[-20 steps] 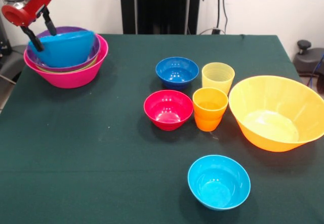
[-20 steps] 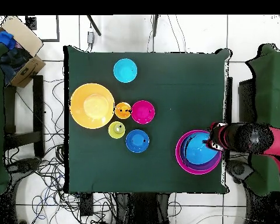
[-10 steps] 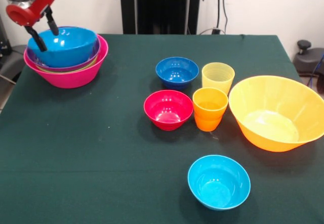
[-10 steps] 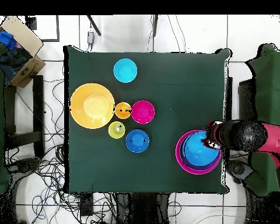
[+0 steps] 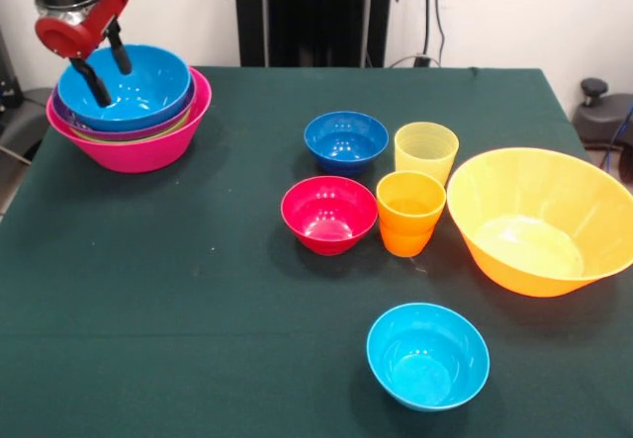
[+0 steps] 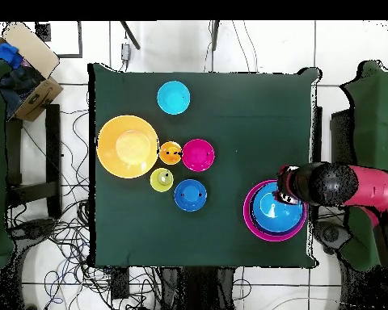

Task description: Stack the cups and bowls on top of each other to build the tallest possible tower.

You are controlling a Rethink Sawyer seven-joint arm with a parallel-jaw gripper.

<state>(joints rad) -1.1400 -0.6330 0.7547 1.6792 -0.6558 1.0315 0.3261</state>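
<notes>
fingers spread over sky blue bowl

Sky-blue bowl nested level atop tower, pink base, table corner, cups upright beside small bowls

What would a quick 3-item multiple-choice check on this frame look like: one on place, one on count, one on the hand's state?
1. Where is the sky blue bowl?
A. alone at the table's middle
B. nested on top of the stack in the pink bowl
C. inside the large orange bowl

2. How many cups stand on the table?
A. two
B. three
C. four

3. The hand is:
A. shut on the red bowl
B. out of view
C. open, over the stack

Key:
1 B, the sky blue bowl sits topmost in the pink bowl.
2 A, only the yellow cup and the orange cup.
3 C, the hand shows its fingers spread above the bowl, gripping nothing.
</notes>
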